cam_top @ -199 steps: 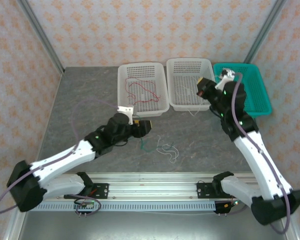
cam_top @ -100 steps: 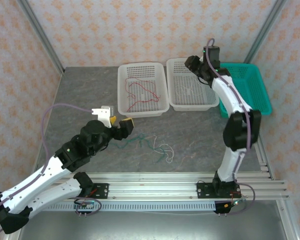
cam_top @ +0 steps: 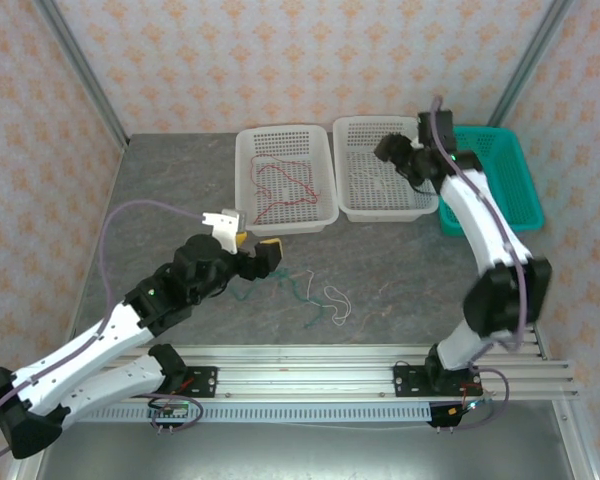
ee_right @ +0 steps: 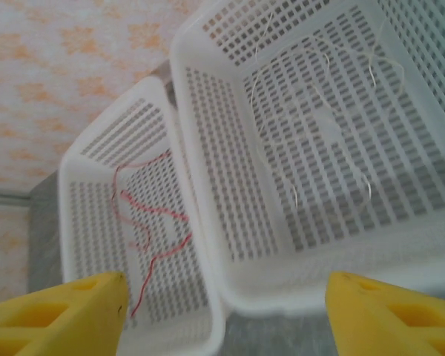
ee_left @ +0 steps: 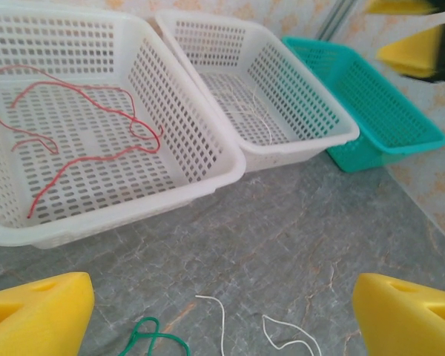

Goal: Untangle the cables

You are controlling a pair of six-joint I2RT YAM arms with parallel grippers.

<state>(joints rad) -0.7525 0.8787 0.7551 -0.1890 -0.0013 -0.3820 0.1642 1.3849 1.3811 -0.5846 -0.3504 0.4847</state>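
Two arms noted, fingers released and empty on both. The left arm reaches high over the table (cam_top: 170, 180); off the left gripper (cam_top: 257, 246) lie the teal-green cable (ee_left: 170, 338) and a white cable (ee_left: 221, 322), untouched. The right arm stretches far, with the right gripper (cam_top: 392, 155) above the middle basket (cam_top: 380, 212), where a thin white wire (ee_right: 319, 119) lies. The red cable (ee_left: 137, 126) lies in the left basket (cam_top: 285, 222).

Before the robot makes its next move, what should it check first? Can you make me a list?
1. Left jaws wide apart, nothing between them: ok.
2. Right jaws wide apart, nothing between them: ok.
3. Red cable lying alone in the left basket: ok.
4. Green cable put away in a basket: not ok, it lies on the table.
5. Green cable free of the white cable beside it: cannot tell.
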